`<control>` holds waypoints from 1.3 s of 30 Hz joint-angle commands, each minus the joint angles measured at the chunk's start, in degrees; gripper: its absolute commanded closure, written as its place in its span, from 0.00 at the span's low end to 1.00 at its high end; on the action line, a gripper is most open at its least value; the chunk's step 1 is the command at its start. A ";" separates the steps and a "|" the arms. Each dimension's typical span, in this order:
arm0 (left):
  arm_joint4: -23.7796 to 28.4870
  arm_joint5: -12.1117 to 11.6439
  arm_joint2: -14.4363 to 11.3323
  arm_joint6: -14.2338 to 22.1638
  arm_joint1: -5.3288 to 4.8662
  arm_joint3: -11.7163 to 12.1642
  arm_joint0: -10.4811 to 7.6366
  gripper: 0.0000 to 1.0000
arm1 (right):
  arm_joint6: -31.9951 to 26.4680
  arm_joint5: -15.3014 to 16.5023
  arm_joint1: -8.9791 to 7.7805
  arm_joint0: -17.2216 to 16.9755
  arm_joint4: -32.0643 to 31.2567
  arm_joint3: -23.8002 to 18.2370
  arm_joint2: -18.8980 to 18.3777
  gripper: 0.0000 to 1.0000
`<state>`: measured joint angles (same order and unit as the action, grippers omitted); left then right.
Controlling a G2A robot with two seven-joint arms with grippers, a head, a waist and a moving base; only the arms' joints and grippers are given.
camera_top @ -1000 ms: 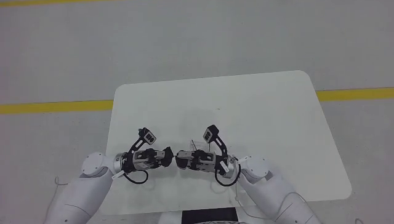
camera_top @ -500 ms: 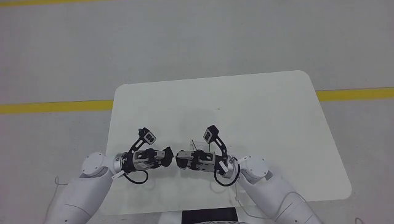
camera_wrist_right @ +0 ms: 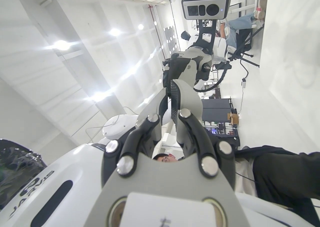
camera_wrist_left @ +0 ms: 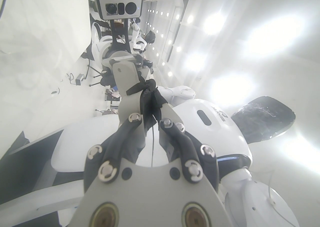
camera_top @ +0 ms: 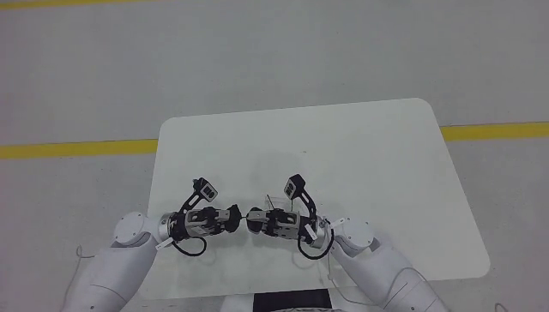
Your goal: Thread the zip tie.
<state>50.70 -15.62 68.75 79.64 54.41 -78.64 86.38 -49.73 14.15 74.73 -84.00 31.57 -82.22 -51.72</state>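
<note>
While the zip tie [camera_wrist_left: 152, 145] is pinched in the closed left gripper [camera_wrist_left: 147, 89] above the table [camera_top: 386, 158], tip to tip with the right gripper [camera_top: 253, 219], closed on what cannot be told, a missed threading is risked by slight misalignment.

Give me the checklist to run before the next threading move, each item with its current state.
1. Zip tie in the left tool: ok; the thin black strap runs through its grip.
2. Right tool holding anything: cannot tell.
3. Tools facing tip to tip: ok; nearly meeting in the top view.
4. Both tools over the table, inside its near edge: ok.
5. Strap end lined up with its head: cannot tell; too small to see.
</note>
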 commanded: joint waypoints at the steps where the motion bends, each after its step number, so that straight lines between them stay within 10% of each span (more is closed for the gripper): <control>1: 0.00 0.00 0.00 0.00 0.00 0.00 0.00 1.00 | 0.19 0.10 -0.04 -0.01 0.04 0.01 0.00 1.00; 19: 0.00 0.00 0.00 0.00 0.00 0.00 0.00 1.00 | 1.80 0.19 -0.64 -0.54 -1.38 -0.99 -0.36 1.00; 21: 0.00 0.00 0.00 0.00 0.00 0.00 0.00 1.00 | 1.92 0.13 -0.67 -0.59 -1.32 -1.01 -0.34 0.81; 27: 0.00 0.00 0.00 0.00 0.00 0.00 0.00 1.00 | 1.78 0.19 -0.79 -0.67 -1.01 -1.13 -0.19 0.76; 39: 0.00 0.00 0.00 0.00 0.00 0.00 0.00 1.00 | 1.47 0.75 -0.67 0.01 0.07 -0.95 0.88 0.88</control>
<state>50.70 -15.62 68.75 79.64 54.41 -78.64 86.38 -48.27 14.87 74.04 -84.08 31.58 -83.23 -50.93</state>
